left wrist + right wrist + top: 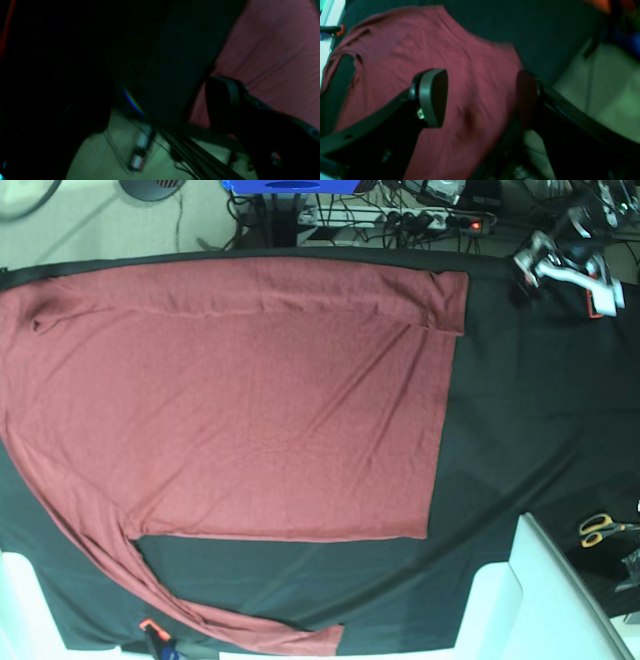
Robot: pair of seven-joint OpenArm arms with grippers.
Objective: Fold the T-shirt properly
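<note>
The T-shirt (250, 400) lies spread flat on the black-covered table (530, 410), one sleeve trailing off its body. The right gripper (480, 97) hovers above it, jaws released; left jaws are open too.

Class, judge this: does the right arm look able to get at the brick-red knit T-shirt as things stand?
Probably yes. The right gripper hangs open directly over the brick-red knit T-shirt, which lies spread on the black table cloth, with nothing between them.
</note>
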